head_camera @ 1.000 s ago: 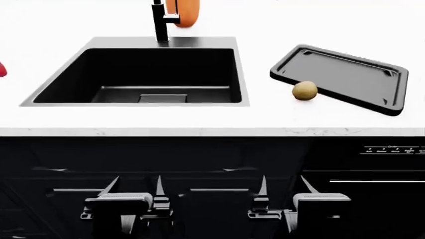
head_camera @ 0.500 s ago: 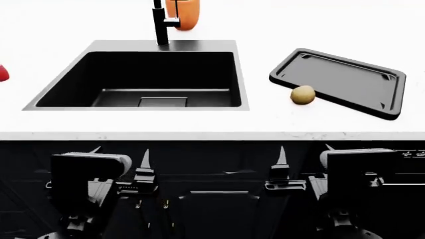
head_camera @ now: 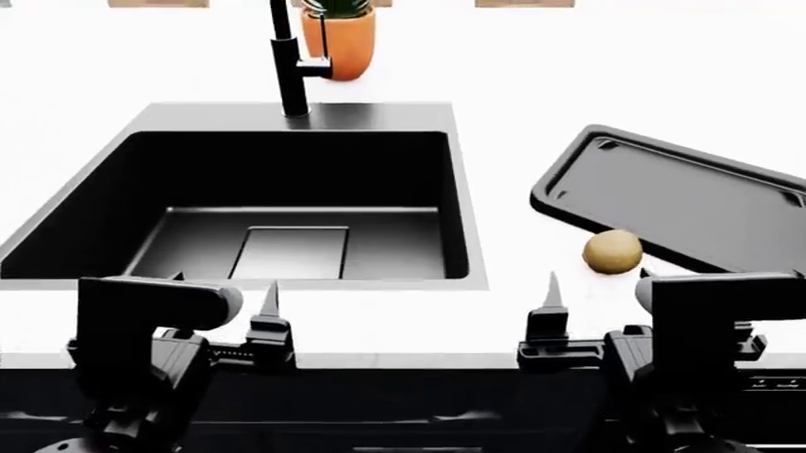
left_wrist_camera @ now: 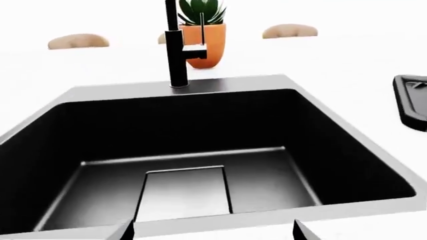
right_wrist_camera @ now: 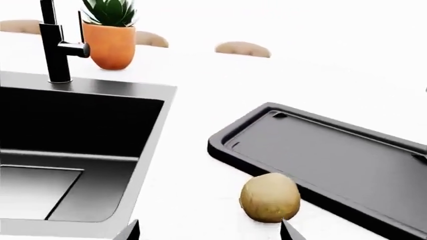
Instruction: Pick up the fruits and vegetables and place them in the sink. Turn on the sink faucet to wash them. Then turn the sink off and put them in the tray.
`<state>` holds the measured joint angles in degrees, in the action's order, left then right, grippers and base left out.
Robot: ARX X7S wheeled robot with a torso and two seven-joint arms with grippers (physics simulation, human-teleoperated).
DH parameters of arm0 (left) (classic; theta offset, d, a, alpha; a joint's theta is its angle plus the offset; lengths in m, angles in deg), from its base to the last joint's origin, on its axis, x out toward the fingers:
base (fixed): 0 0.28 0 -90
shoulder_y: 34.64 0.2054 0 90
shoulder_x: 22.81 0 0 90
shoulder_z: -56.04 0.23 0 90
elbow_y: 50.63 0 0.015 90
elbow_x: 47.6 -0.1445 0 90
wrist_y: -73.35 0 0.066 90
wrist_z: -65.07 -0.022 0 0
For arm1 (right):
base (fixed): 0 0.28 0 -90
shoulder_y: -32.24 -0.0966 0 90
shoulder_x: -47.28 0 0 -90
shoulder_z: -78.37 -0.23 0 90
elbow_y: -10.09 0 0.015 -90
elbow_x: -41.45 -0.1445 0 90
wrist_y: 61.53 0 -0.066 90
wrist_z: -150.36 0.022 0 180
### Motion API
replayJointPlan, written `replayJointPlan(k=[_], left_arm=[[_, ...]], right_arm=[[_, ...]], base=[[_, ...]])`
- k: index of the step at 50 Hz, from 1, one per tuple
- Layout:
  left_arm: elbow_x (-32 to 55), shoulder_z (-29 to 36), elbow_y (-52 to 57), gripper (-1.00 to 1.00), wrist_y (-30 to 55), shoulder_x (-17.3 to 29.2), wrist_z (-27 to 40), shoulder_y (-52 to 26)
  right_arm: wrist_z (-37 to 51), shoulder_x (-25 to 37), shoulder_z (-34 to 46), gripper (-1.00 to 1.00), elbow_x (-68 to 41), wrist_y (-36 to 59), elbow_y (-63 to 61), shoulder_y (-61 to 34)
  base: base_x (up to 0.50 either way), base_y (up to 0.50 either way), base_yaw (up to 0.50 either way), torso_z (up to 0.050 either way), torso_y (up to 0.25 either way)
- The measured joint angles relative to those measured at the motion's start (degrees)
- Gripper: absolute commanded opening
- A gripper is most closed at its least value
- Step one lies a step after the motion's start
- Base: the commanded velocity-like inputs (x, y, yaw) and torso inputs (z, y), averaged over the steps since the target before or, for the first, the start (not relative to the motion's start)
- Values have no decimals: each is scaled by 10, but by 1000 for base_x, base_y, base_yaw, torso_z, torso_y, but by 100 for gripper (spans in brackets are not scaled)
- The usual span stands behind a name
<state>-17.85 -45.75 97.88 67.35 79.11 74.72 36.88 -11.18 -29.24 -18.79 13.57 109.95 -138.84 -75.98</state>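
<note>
The sink [head_camera: 469, 236] is seen as a large black basin set in the white counter [head_camera: 504, 142], with a pale drain plate [head_camera: 293, 252] at its bottom. No fruit or vegetable is seen inside the basin. The sink faucet [head_camera: 287, 66] stands upright at the far rim, and an orange plant pot [head_camera: 338, 42] is placed just behind it.

To the right of the sink, the black tray [head_camera: 680, 193] is laid at an angle on the counter. The brown oval fruit [head_camera: 612, 252] is found on the counter, just beside the near edge of the tray, and it is not inside the tray. In the right wrist view the same fruit [right_wrist_camera: 269, 197] is seen close in front of the camera.

The left gripper [head_camera: 221, 307] is held over the near rim of the sink with its fingers apart and nothing between them. The right gripper [head_camera: 598, 300] is held near the fruit, also with its fingers apart and holding nothing.
</note>
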Motion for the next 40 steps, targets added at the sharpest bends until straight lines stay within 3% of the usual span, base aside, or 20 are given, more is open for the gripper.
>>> replayJointPlan(k=[14, 28, 40], left_arm=[[52, -25, 6, 100, 8, 9, 25, 1], [119, -46, 7, 100, 14, 21, 66, -1], [150, -48, -3, 100, 4, 32, 91, 3]], right_arm=[[129, 44, -44, 100, -181, 3, -6, -5], [290, 66, -93, 100, -408, 46, 27, -36], [470, 98, -77, 100, -589, 43, 101, -85]], base=[[465, -190, 0, 0, 1], [0, 0, 0, 0, 0], [0, 0, 0, 0, 0]])
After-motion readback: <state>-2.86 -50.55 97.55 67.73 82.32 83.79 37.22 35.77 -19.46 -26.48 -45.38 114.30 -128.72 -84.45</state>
